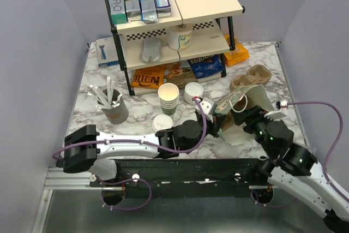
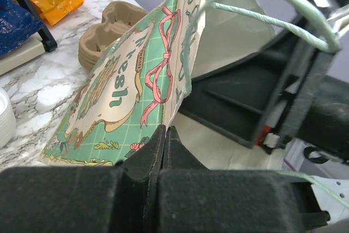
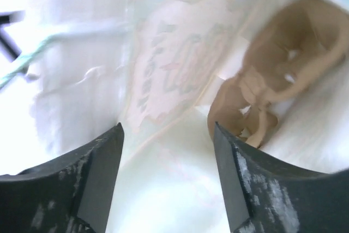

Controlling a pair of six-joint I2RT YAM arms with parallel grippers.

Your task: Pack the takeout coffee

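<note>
With left jaws pinching the rim of the paper bag [image 2: 117, 83], right jaws wide inside it, and the takeout coffee [image 1: 162, 122] on the desk [image 1: 86, 114], thin paper slipping free might have collapsed the mouth.

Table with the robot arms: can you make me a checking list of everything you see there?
Surface: marble table, crowded at the back.
Job's things: takeout coffee, lid on, stands by the left arm, not in the bag; printed paper bag is held up.
Clutter: stack of lidless cups; cup carrier; shelf with boxes; holder of stirrers.
Grippers: left gripper shut on the bag's edge; right gripper open, apparently inside the bag.
Cables: purple cable loops off the right arm, another along the left; neither snagged.
Surroundings: plain grey walls; snack bags, white lids and a flat box also seen.
</note>
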